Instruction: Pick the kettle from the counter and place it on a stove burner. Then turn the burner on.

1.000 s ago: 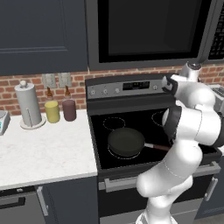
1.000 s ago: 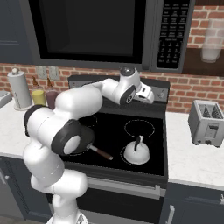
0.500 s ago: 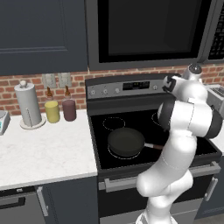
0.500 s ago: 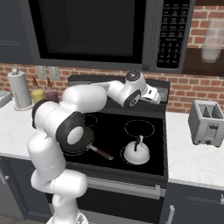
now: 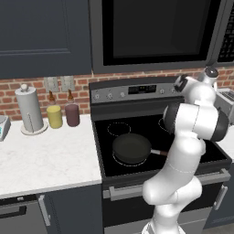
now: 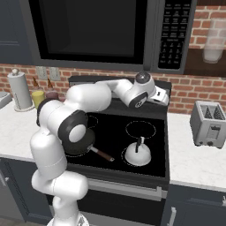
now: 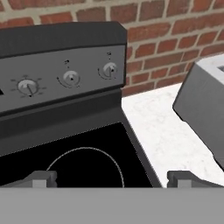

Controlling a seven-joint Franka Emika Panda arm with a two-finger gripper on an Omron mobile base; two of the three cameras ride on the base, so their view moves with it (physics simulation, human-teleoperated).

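Right base view, simulated kitchen: we see the kettle [image 6: 137, 154] standing upright on the front right stove burner [image 6: 137, 162] of the black glass cooktop [image 6: 110, 132], its dark lid knob up. Beside it to the left sits a dark frying pan [image 6: 84, 143], its handle angled toward the front of the stove. Our white arm reaches over the cooktop, and the gripper [image 6: 160, 95] hangs near the right end of the stove's raised control panel [image 6: 106, 81], above the back right ring.

From the hand view, we look at three round knobs [image 7: 70, 78] on that panel, a brick wall [image 7: 175, 35] behind, and the pale burner ring [image 7: 85, 164] below. The two fingertips [image 7: 41, 178] stand wide apart at the bottom of the frame with nothing between them. To the right, the white counter [image 7: 162, 127] carries the silver toaster [image 7: 205, 113].

In the left base view, the frying pan [image 5: 131, 148] rests on the front left ring, and on the left counter [image 5: 45, 160] we see a paper towel roll [image 5: 29, 109], a yellow jar [image 5: 55, 116] and a dark red jar [image 5: 72, 114] lined up against the wall.
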